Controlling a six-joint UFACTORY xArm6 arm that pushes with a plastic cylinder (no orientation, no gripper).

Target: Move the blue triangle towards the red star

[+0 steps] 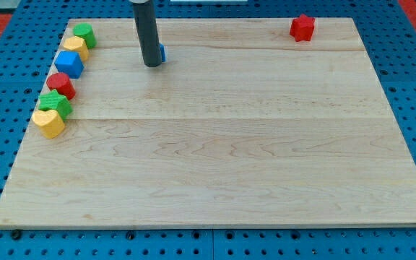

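Observation:
The blue triangle (162, 53) sits near the view's top left of centre on the wooden board (215, 144); only its right edge shows, the rest is hidden behind my rod. My tip (152, 65) rests on the board right at the triangle's left side, seemingly touching it. The red star (302, 27) stands at the view's top right, far to the right of the triangle.
A column of blocks runs down the board's left edge: a green block (84, 33), a yellow block (75, 48), a blue block (69, 63), a red block (61, 85), a green block (55, 104) and a yellow heart (48, 123).

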